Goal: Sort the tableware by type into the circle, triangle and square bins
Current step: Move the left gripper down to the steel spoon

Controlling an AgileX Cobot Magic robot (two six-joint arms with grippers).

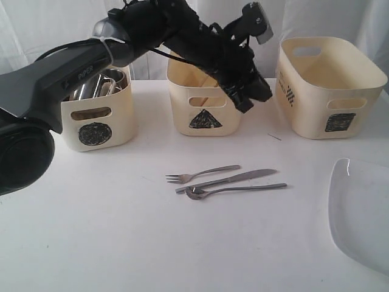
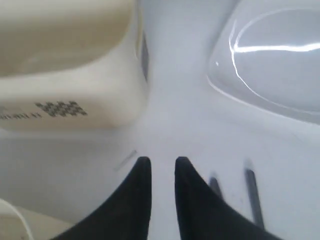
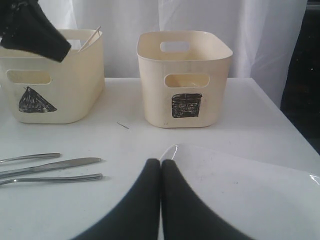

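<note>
Fork (image 1: 200, 176), knife (image 1: 234, 179), spoon (image 1: 237, 189) wait unsorted mid-table. Left gripper (image 2: 163, 162) hangs between triangle bin (image 1: 182, 115) and square bin (image 1: 310, 109), fingers narrowly parted, seemingly empty. Right gripper (image 3: 161, 164) pinched closed, idle.

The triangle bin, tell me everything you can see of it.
The triangle bin is a cream plastic tub with rounded corners, a handle cutout and a black scribbled triangle on its front. It stands upright on the white table between the circle bin and square bin, touching neither. A chopstick pokes out.
</note>
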